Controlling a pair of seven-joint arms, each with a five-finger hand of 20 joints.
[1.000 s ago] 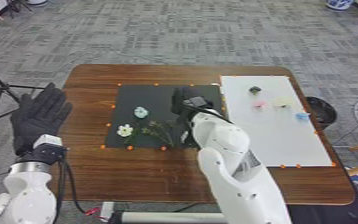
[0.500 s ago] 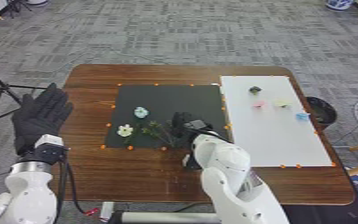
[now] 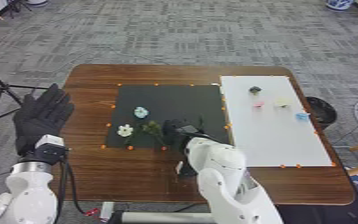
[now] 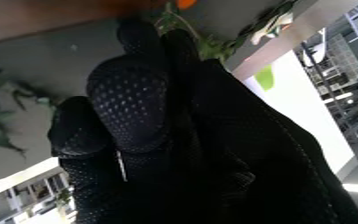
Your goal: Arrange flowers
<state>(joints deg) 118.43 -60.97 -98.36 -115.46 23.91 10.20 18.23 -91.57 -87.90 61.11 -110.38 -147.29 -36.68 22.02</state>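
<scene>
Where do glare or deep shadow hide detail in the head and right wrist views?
Right wrist view: a white area beside the right hand is washed out by glare, and much of the glove sinks into near-black. Head view: the light looks fairly even, but that dark hand blends into the black mat.

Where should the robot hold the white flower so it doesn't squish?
I'd pinch the white flower by the green part below its bloom, on the side nearer the robot, coming from above. The petals spread wide and might squash, and green sprigs lie close on its right, so reaching sideways from there could bump them.
</scene>
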